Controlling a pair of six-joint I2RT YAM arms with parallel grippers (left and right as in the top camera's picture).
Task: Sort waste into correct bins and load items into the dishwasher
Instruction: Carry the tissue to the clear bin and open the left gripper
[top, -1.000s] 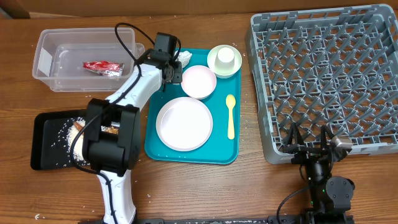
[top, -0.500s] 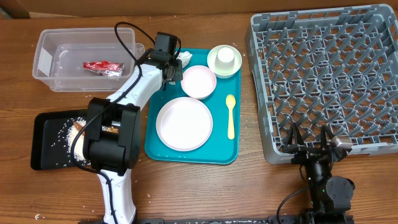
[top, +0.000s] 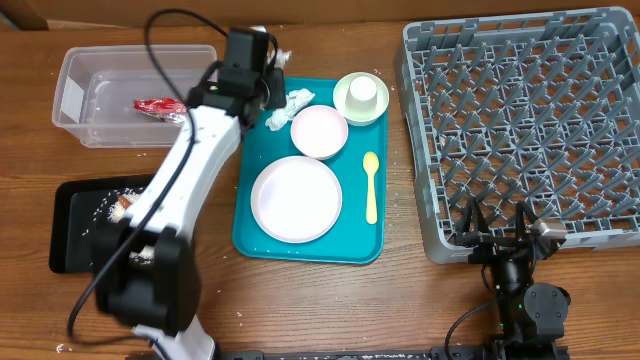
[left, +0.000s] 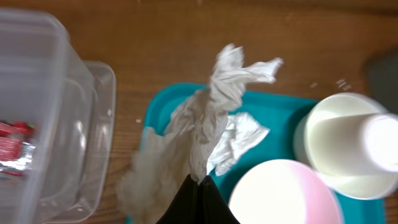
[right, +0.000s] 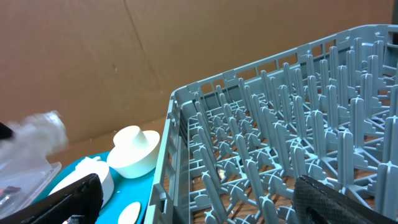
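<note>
My left gripper is shut on the crumpled white paper napkin and holds it over the back left corner of the teal tray; another napkin lies on the tray. The dark-red wrapper lies in the clear tub. The black tray holds rice grains and a brown chunk. The pink plate, pink bowl, whitish bowl with the white cup on it, and yellow spoon sit on the teal tray. My right gripper is open and empty at the grey dish rack's front edge.
The teal tray lies between the bins and the rack. In the right wrist view the rack fills the right of the frame, with the cup to its left. A cardboard wall stands behind the table.
My left arm has swung back and left, lifting the napkin off the tray's back corner toward the clear tub. The right arm has not moved.
</note>
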